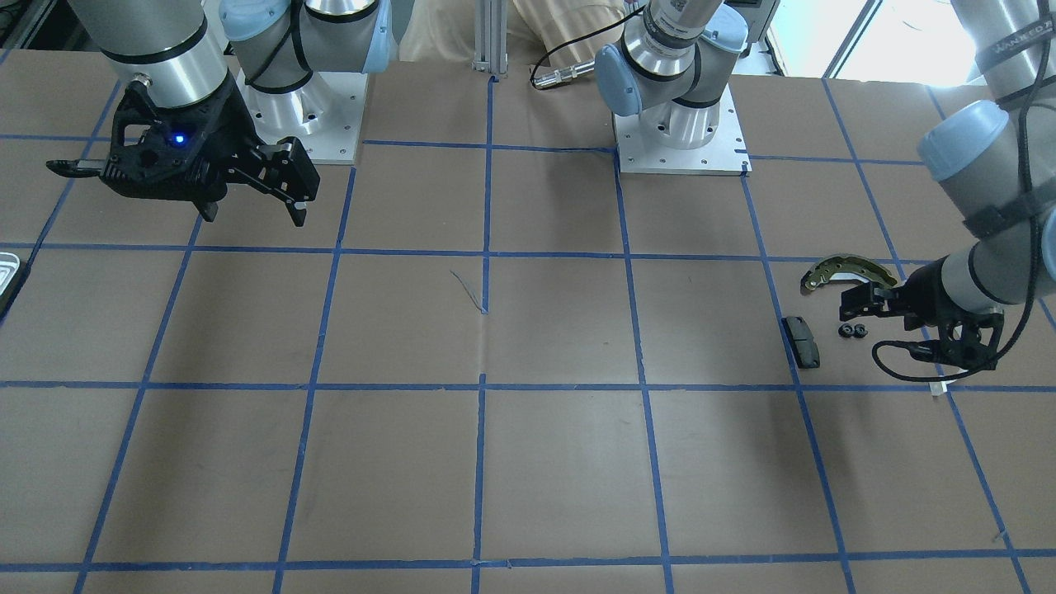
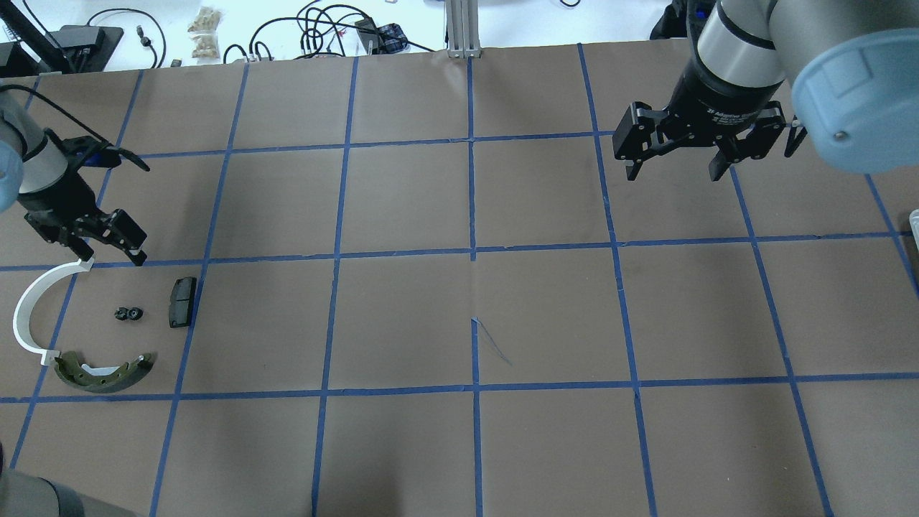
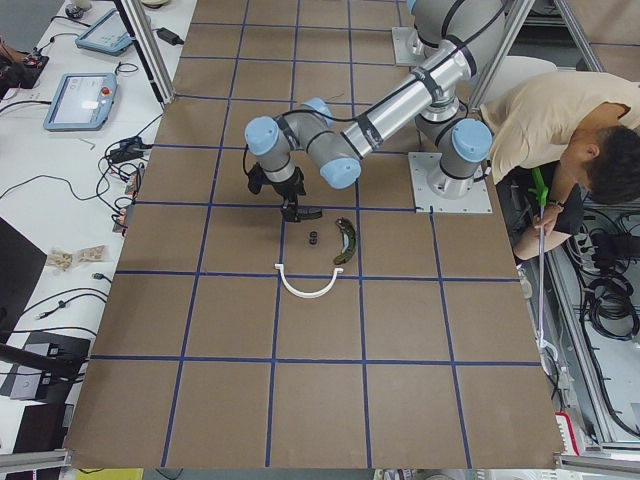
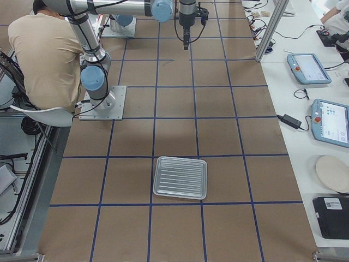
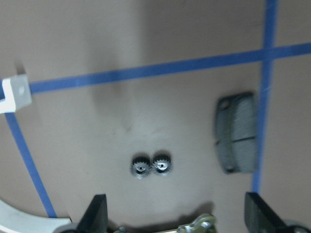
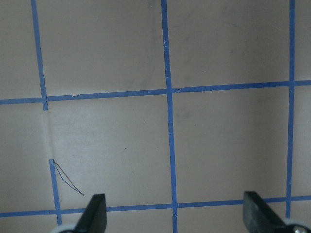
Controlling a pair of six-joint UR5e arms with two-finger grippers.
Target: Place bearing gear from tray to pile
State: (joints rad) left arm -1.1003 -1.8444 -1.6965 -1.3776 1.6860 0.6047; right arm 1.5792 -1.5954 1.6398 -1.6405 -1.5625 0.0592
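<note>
The bearing gear [image 2: 129, 313], a small dark double cog, lies on the table in the pile, between the dark pad [image 2: 182, 301], the white half-ring [image 2: 32, 309] and the brass-and-black brake shoe [image 2: 104, 373]. My left gripper [image 2: 111, 253] hovers open just beyond it, holding nothing. In the left wrist view the gear [image 5: 149, 165] sits on the paper ahead of the spread fingers, with the pad [image 5: 237, 132] to its right. My right gripper [image 2: 671, 166] hangs open and empty over bare table. The tray [image 4: 180, 177] is empty in the exterior right view.
Blue tape lines grid the brown table cover. Slivers of the tray show at the edge of the front and top views. A person [image 3: 560, 130] sits behind the arm bases. Cables and tablets lie on the white bench [image 4: 322, 109] beyond the table.
</note>
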